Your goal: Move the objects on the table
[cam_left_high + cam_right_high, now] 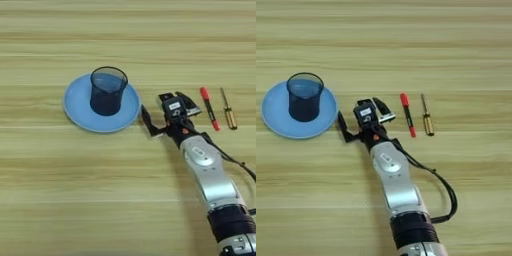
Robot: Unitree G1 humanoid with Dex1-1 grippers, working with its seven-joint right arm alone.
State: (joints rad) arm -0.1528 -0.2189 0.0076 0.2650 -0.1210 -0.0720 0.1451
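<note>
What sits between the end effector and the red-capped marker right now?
Nothing visible. The end effector is open just left of the red-capped marker, with only bare table between them. The plate lies on its other side.
</note>
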